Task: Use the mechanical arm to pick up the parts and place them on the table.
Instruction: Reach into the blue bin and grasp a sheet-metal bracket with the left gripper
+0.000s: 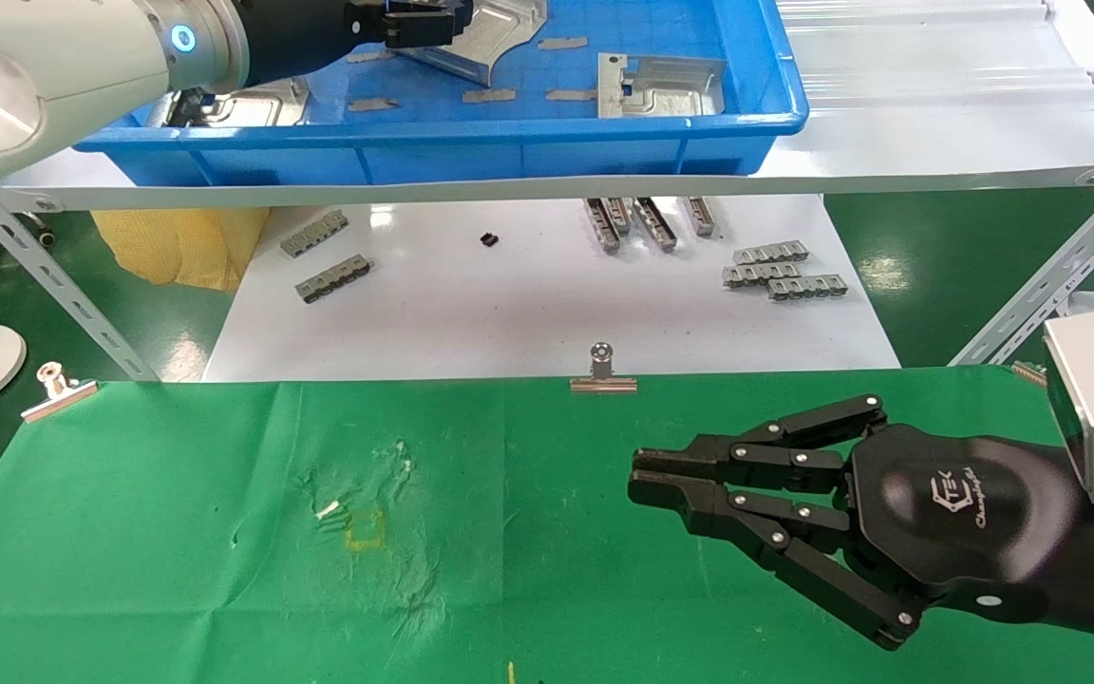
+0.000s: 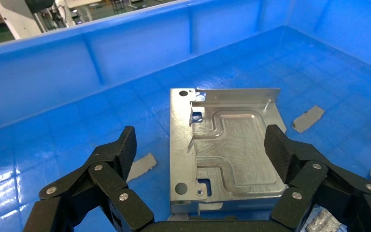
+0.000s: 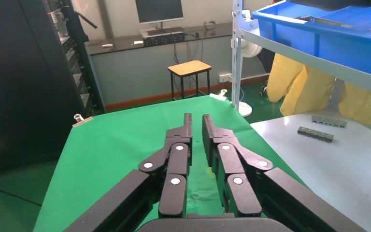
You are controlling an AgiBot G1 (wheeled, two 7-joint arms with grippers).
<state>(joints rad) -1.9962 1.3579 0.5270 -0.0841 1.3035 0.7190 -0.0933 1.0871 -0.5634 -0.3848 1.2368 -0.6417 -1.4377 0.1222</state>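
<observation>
My left gripper is inside the blue tray, open, low over a silvery stamped part. In the left wrist view the part lies flat on the tray floor between the spread fingers of that gripper; one pad is at the part's edge, the other stands apart from it. Two more parts lie in the tray. My right gripper hovers over the green table, empty, fingers nearly together; it also shows in the right wrist view. The yellow mark is to its left.
Small grey slips lie on the tray floor. Grey toothed strips lie on the white surface below the shelf. Binder clips hold the cloth's far edge. Slanted metal struts flank the shelf.
</observation>
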